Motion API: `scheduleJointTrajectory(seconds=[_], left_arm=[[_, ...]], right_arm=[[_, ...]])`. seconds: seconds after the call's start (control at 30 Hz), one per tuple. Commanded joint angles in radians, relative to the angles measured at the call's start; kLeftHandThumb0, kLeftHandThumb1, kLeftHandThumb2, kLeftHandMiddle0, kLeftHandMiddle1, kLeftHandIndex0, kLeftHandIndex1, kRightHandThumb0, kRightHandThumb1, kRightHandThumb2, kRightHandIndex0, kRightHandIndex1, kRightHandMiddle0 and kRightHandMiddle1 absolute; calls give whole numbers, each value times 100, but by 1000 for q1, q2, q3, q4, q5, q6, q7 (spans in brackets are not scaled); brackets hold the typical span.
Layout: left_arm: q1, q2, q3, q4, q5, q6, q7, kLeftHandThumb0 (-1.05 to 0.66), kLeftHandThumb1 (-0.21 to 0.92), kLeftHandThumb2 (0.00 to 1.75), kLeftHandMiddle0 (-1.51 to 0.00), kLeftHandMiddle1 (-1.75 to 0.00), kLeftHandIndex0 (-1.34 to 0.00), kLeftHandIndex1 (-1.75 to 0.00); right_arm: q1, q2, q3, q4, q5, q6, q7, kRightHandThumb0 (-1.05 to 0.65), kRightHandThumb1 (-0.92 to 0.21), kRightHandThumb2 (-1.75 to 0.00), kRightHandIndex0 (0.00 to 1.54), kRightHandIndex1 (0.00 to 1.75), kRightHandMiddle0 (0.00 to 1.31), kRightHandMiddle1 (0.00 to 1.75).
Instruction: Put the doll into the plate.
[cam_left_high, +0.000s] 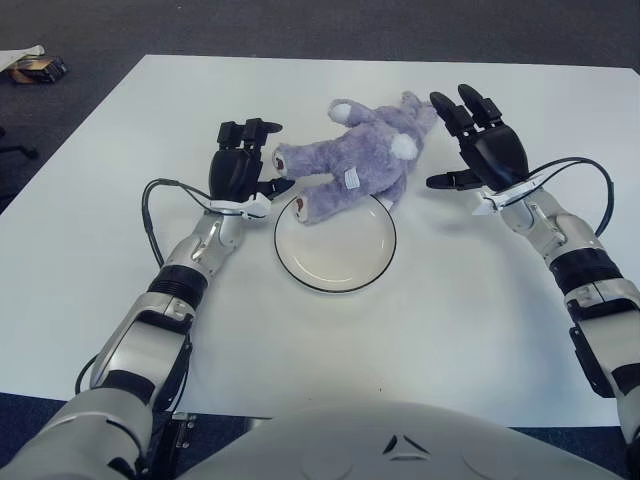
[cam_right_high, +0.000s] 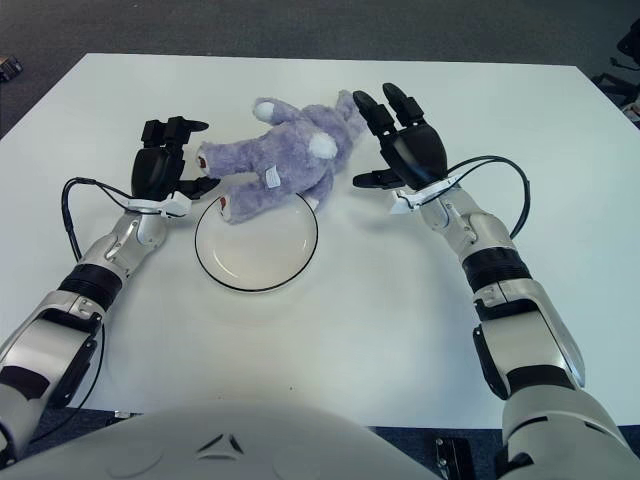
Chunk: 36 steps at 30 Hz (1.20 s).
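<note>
Doll (cam_left_high: 355, 160) lying on the tabletop (cam_left_high: 480, 300), lower leg just overlapping the plate (cam_left_high: 335, 243) rim, body mostly outside it. I've got my left hand (cam_left_high: 240, 170) at its foot, fingers curled, though whether they grip I can't tell. My right hand (cam_left_high: 480, 145) hovers by its head, fingers spread, holding nothing. Approach step, I'd say; next I need to close in and shift it onto the plate.
</note>
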Motion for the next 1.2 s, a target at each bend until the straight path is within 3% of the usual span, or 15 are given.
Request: scheduleJointTrajectory(seconds=[0.0, 0.3, 0.53, 0.8, 1.17], left_arm=[[40, -16, -18, 22, 9, 11, 11, -57, 65, 86, 0, -117, 0, -128], [40, -21, -25, 25, 14, 15, 12, -54, 65, 85, 0, -118, 0, -127], [40, -28, -29, 28, 14, 15, 18, -54, 66, 86, 0, -117, 0, -125], [42, -37, -31, 27, 11, 16, 29, -56, 67, 85, -1, -116, 0, -122], [46, -44, -31, 21, 8, 14, 33, -53, 64, 86, 0, -119, 0, -125]], right_arm=[[-31, 7, 20, 5, -15, -1, -13, -105, -81, -25, 0, 0, 0, 0], [-70, 12, 64, 18, -8, -12, 69, -105, -81, -22, 0, 0, 0, 0], [-148, 50, 106, 94, -15, -14, 100, -105, -89, -17, 0, 0, 0, 0], [-199, 54, 140, 146, -14, -51, 116, -105, -92, -22, 0, 0, 0, 0], [-264, 62, 154, 186, 27, -89, 281, -105, -92, -18, 0, 0, 0, 0]])
